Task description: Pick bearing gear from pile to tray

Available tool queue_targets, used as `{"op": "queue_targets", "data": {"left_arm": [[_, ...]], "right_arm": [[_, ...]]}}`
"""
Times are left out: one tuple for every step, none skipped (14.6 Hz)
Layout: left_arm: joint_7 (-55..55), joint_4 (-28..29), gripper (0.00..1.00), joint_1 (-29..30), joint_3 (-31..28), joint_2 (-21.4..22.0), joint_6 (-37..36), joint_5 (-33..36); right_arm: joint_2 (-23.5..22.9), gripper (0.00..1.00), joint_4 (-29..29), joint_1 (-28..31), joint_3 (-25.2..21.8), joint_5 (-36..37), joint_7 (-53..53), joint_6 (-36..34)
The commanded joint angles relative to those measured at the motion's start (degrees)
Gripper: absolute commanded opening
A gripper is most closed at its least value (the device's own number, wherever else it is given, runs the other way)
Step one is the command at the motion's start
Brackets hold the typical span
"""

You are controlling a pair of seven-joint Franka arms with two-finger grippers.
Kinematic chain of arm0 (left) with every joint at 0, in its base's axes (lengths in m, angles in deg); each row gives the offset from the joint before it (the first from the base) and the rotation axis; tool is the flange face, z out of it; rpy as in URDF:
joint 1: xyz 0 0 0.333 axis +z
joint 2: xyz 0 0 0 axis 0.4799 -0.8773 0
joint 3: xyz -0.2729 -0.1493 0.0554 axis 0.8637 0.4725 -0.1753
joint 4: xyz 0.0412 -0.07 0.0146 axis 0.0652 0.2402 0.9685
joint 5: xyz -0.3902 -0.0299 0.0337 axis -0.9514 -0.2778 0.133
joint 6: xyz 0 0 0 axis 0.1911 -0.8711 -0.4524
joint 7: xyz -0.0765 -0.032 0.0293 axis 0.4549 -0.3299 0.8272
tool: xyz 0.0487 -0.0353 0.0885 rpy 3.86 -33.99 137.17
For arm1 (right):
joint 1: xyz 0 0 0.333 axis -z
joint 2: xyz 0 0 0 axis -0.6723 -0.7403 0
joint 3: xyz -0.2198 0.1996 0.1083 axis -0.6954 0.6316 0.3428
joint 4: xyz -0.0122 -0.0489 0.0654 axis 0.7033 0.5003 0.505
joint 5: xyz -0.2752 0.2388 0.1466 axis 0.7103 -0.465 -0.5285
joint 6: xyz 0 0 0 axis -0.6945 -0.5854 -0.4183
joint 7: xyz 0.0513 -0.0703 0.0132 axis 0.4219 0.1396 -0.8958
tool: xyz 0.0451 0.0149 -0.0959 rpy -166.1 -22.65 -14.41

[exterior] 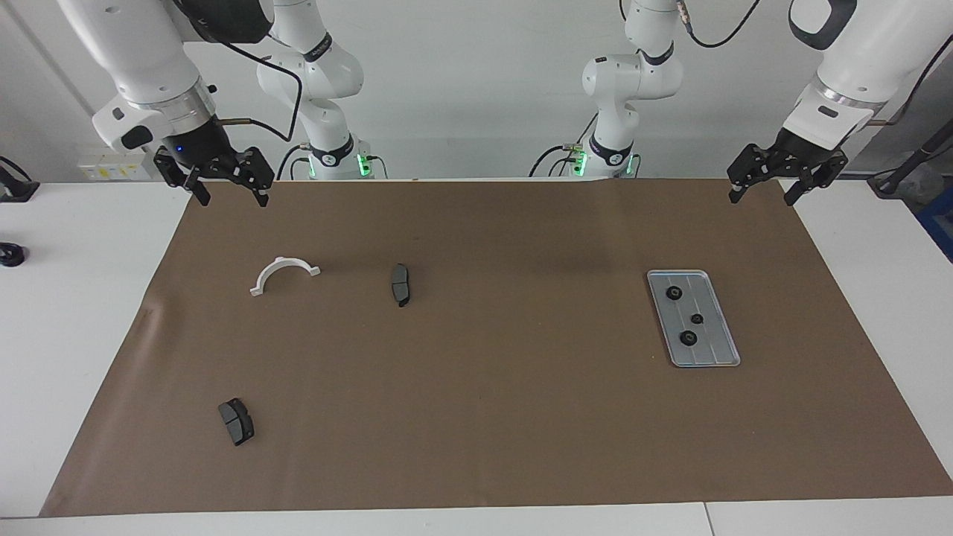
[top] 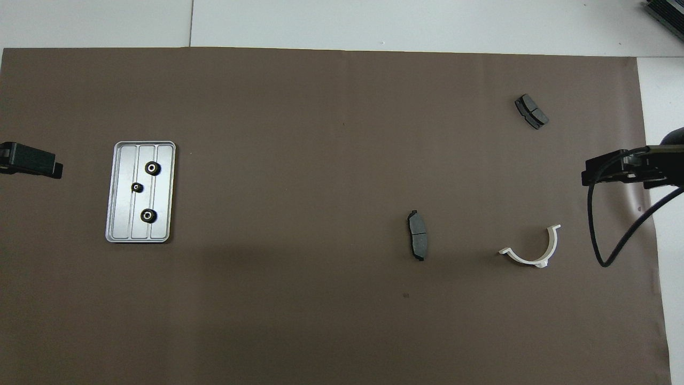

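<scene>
With all three black gears (exterior: 674, 292) already lying in the tray (exterior: 726, 327) at the left arm's end of the surface, both the left gripper (exterior: 769, 181) and right gripper (exterior: 221, 179) should simply hang clear, jaws open and empty.

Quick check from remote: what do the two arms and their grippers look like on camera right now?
Both arms have glossy white rounded shells with dark joint bands and black patches near the wrists. Each base shows a green light. The left gripper and right gripper are black, two-fingered linkage types on silver wrist rings. Black cables loop along both arms; a small blue light glows above the right gripper.
</scene>
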Motion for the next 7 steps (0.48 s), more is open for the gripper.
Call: {"op": "queue_targets", "data": {"left_arm": [[-2.5,3.8,1.0,1.2,2.5,2.4,0.6,1.2],[-3.0,4.0,1.0,1.7,2.6,2.4,0.4,1.2],[-3.0,3.9,1.0,1.5,2.5,2.4,0.4,1.2],[-3.0,4.0,1.0,1.7,2.5,2.4,0.2,1.3],[-2.9,4.1,1.0,1.7,2.5,2.5,0.2,1.6],[-2.8,4.2,1.0,1.8,2.5,2.5,0.4,2.2],[-2.5,4.8,1.0,1.8,2.5,2.6,0.7,2.2]], "right_arm": [[0.6,1.0,-0.5,-0.4,-1.3,0.8,0.4,-2.2],[0.7,1.0,-0.4,-0.4,-2.1,0.5,0.4,-2.2],[0.9,1.0,0.0,-0.5,-2.1,0.5,0.6,-2.0],[0.9,1.0,0.1,-0.5,-2.1,0.6,0.8,-1.6],[1.0,1.0,0.4,-0.4,-2.1,0.6,0.7,-1.2],[1.1,1.0,0.7,-0.2,-2.1,0.8,0.5,-1.2],[1.2,1.0,0.7,-0.1,-2.1,0.8,0.5,-1.2]]}}
